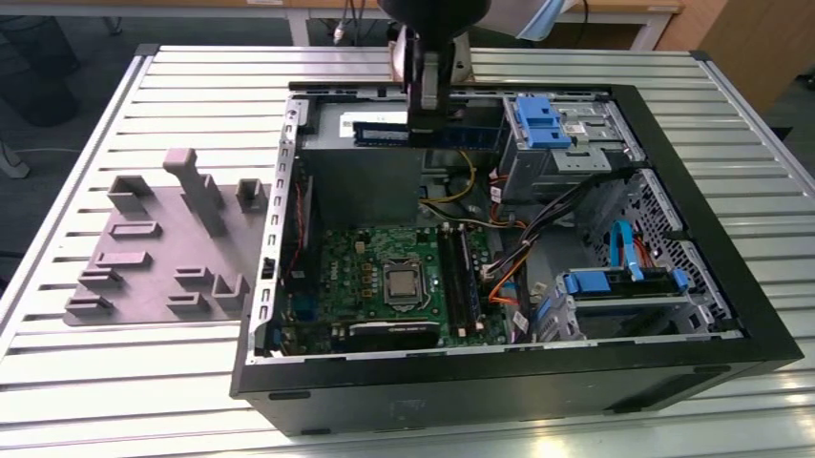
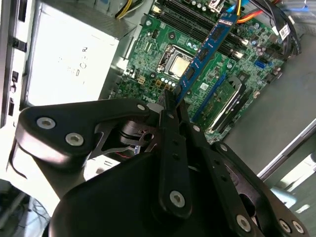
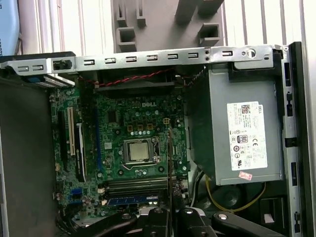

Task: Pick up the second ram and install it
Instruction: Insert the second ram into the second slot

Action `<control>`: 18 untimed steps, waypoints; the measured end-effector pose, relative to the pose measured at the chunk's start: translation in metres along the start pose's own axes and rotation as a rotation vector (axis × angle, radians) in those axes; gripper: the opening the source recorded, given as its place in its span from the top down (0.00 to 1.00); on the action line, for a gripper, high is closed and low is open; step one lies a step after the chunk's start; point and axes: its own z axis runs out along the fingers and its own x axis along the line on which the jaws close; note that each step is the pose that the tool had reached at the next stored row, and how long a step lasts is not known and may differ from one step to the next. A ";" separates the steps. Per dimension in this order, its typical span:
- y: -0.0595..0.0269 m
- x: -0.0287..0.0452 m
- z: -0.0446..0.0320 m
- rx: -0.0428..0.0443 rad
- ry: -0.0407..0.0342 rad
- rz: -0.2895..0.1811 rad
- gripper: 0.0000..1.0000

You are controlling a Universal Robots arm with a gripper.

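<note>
A slatted metal table [image 1: 128,382] carries an open black computer case [image 1: 713,286], laid flat with its inside facing up. The gripper [image 1: 428,107] hangs over the case with its fingers [image 2: 173,128] pressed together on the second ram [image 1: 382,132]. The ram is a blue-green stick and is held in the air above the motherboard [image 1: 369,258], apart from it. In the second wrist view the ram [image 2: 205,49] stretches away from the closed fingertips across the board (the first wrist view catches it edge-on, as a thin dark line [image 3: 170,158]). On the motherboard sits the square silver processor [image 1: 403,282], with the long memory slots [image 1: 455,277] just beside it. The grey power supply [image 3: 242,133] adjoins the motherboard inside the case. To the exterior view's right of the motherboard lie bundled cables [image 1: 535,243] and drive cages with blue clips [image 1: 624,281]. To the exterior view's left of it, outside the case, rests a grey fixture plate [image 1: 140,258] with upright blocks.
</note>
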 end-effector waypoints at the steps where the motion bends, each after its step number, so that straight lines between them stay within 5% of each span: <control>1: 0.0000 0.0000 0.0002 0.0006 0.0001 0.016 0.86; 11: 0.0000 0.0001 0.0019 0.0066 0.0007 0.169 0.86; 18: 0.0000 0.0001 0.0023 0.0085 0.0005 0.219 0.86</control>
